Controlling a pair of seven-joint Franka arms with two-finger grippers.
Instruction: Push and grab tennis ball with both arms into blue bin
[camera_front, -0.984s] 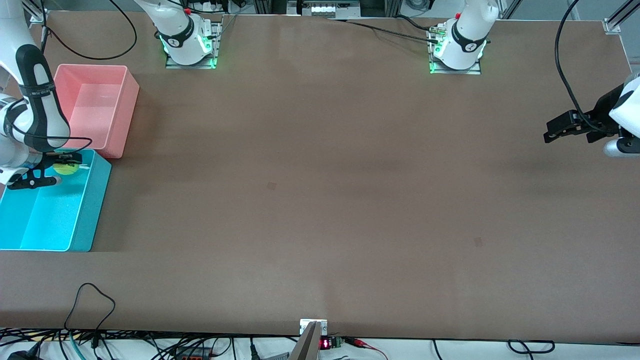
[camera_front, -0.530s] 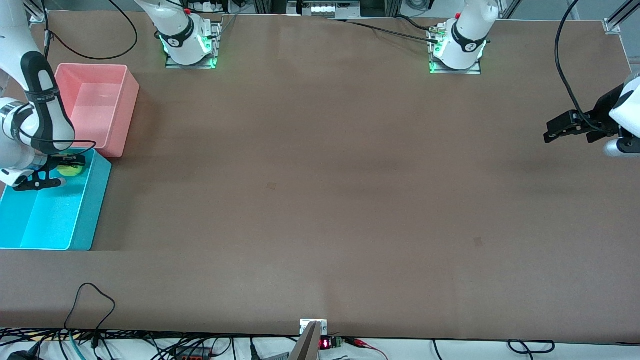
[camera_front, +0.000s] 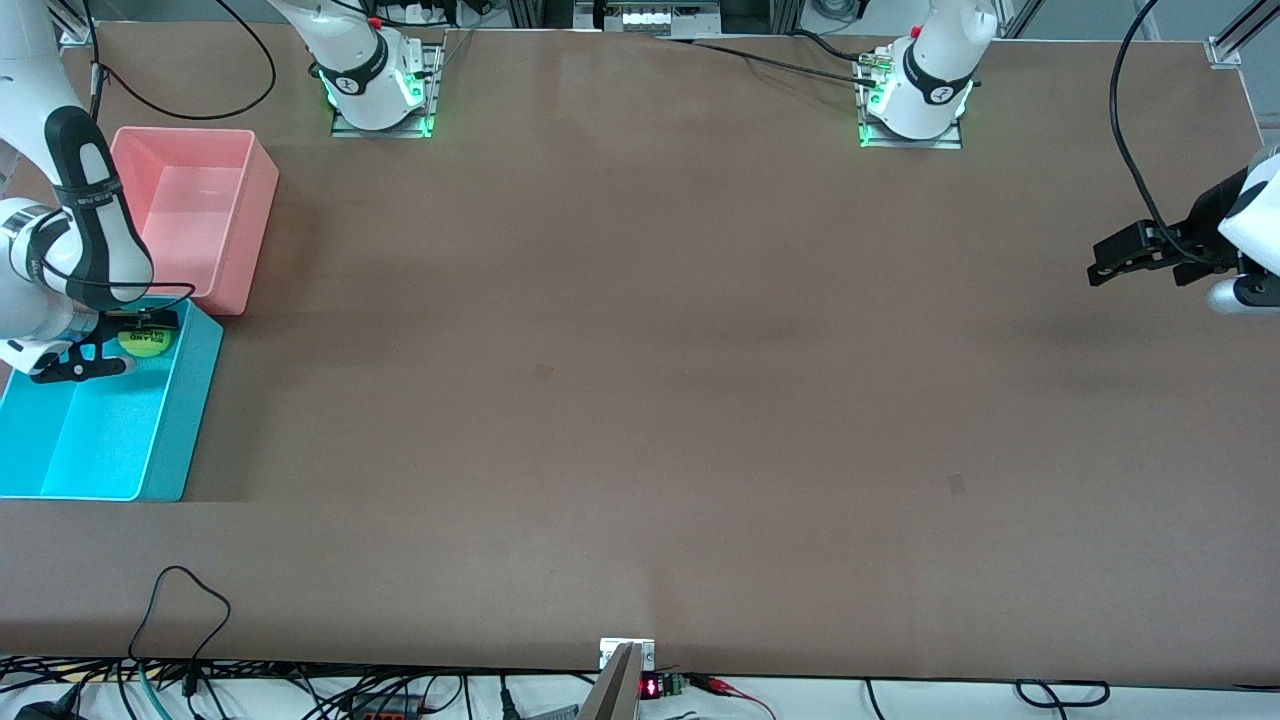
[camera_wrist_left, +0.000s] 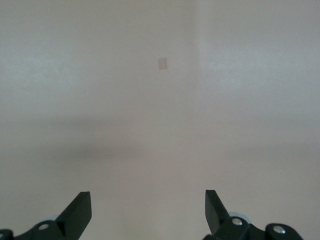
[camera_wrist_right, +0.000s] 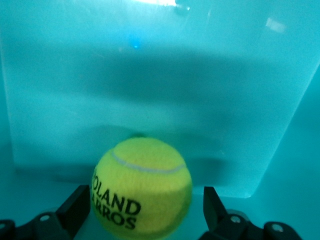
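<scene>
The right end effector (camera_front: 105, 345) hangs over the blue bin (camera_front: 190, 420), at the end of the bin that sits next to the pink bin (camera_front: 255, 215). Its two black fingers (camera_wrist_right: 75, 207) are spread apart, and the tennis ball (camera_wrist_right: 141, 187) sits in the gap between them. In the right wrist view there is a thin gap on one side of the ball, so the fingers are not squeezing it. The ball is let go. From the front, the tennis ball (camera_front: 146, 341) shows just beside the black fingers, inside the blue bin's walls, with its black letters facing up. I cannot tell if it is lying on the bin floor or is a bit above it. The left end effector (camera_front: 1125, 258) waits over the bare brown bench (camera_front: 640, 400) at the left arm's end, well apart from the bins. Its fingers (camera_wrist_left: 77, 215) are spread wide and hold nothing. Compared with one second ago, the right arm has stayed about where it was. The ball has shifted a bit and turned, so its letters now show. The left arm has not moved at all.
</scene>
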